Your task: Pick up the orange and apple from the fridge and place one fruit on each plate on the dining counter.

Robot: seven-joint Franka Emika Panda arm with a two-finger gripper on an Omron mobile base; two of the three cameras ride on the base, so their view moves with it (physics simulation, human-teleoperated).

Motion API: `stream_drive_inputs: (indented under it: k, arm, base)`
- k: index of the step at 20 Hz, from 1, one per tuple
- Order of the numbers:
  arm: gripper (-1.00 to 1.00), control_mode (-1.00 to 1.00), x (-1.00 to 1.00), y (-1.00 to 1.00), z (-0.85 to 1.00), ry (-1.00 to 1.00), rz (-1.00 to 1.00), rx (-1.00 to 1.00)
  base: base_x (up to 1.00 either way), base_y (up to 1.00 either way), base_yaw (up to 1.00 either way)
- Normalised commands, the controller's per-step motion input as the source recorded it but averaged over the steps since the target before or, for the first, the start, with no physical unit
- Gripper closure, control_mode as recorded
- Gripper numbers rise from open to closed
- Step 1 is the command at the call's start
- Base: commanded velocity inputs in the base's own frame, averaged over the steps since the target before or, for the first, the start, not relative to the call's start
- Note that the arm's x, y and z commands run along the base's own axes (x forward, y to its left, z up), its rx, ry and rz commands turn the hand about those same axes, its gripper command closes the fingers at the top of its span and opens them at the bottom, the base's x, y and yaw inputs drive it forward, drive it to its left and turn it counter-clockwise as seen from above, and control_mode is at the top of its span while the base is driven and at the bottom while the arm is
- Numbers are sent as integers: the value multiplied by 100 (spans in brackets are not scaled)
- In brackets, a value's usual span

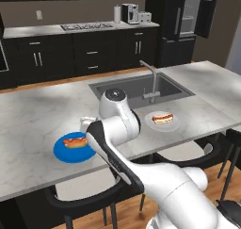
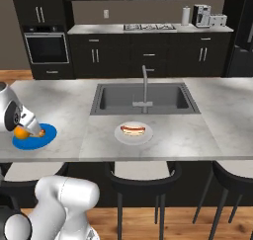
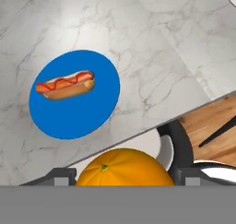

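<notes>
smooth bright orange (image 3: 123, 168), clamped in pincer (image 3: 123, 177)

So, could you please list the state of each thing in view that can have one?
pincer: shut on the orange, above the dining counter
orange: held, not yet on a plate
blue plate: holds a hot dog, no fruit
white plate: holds a hot dog, no fruit
fridge: door open
tap: no water running
</notes>
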Motion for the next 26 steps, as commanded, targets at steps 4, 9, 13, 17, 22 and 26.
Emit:
stream_drive_inputs:
  k: [4,9,13,17,22,26]
  arm:
    - [100,-100,17,44,-49,0,0,-8]
    - [100,-100,25,42,-31,0,0,-6]
    - [100,-100,33,42,-17,0,0,-3]
    - [100,-100,30,34,-31,1,0,-4]
    - [100,-100,55,16,-28,1,3,-1]
    - [100,-100,45,1,-26,2,4,0]
  base:
    - [0,0,0]
    - [0,0,0]
    - [0,0,0]
    - [0,0,0]
    - [0,0,0]
    - [0,0,0]
